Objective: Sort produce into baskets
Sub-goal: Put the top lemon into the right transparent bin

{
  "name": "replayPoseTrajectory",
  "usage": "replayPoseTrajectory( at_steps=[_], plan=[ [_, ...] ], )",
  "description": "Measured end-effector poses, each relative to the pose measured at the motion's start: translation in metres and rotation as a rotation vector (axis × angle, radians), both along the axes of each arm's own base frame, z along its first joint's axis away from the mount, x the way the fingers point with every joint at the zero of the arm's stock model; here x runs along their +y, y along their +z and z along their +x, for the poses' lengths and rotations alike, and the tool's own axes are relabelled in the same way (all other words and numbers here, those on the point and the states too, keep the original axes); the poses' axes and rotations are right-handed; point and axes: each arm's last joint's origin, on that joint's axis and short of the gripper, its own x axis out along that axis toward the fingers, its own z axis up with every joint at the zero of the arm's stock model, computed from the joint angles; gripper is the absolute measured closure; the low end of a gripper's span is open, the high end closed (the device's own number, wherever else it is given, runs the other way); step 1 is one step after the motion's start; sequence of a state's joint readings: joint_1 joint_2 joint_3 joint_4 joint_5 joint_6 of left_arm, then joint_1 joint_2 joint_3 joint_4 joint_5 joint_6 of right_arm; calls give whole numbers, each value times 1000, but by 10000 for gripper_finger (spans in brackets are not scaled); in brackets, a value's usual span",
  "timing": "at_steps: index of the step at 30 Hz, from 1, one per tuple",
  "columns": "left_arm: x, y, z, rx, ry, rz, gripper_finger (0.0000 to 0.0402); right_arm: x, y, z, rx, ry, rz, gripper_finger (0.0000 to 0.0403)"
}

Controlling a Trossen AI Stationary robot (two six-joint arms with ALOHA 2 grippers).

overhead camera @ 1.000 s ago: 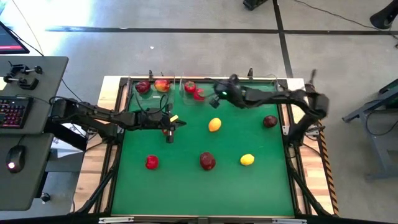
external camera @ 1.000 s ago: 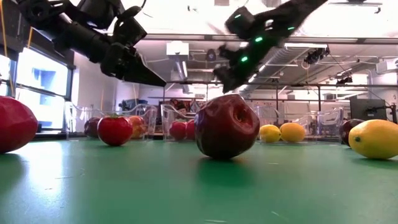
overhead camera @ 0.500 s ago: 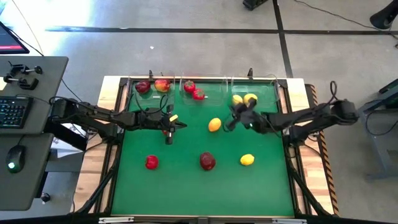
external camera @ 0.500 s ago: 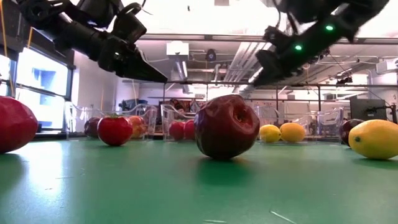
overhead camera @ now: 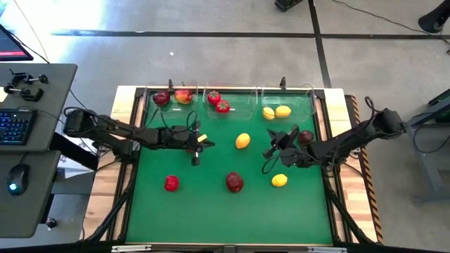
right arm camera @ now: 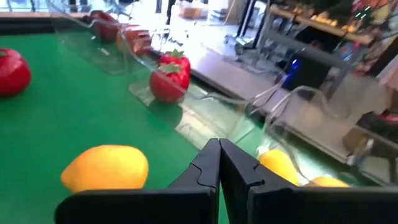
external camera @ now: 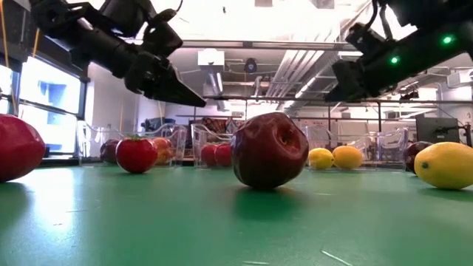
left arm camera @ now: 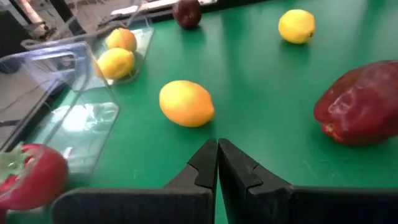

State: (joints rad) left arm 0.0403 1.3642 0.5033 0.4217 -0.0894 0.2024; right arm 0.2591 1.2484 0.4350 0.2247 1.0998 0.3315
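three baskets (overhead camera: pixel 230 102) along mat's (overhead camera: pixel 211 211) far edge

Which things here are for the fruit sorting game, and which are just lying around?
For the job: three clear bins; loose lemons; dark apples; red fruit.

Just lying about: keyboard, mouse, on the side desk.
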Motion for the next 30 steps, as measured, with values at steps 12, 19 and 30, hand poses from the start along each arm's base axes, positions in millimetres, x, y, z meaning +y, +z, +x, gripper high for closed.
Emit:
replayPoseTrajectory(
  at_steps=[12,19,30],
  plan=[
    [-3,-6,58,34,50,-43,392,5,1,-1,8,12,-21,403],
    [-2,-24,95,102,115,-37,333,6,1,0,14,30,-10,403],
    [-15,-23,116,64,278,-21,194,6,0,-1,24,42,-3,403]
  ],
)
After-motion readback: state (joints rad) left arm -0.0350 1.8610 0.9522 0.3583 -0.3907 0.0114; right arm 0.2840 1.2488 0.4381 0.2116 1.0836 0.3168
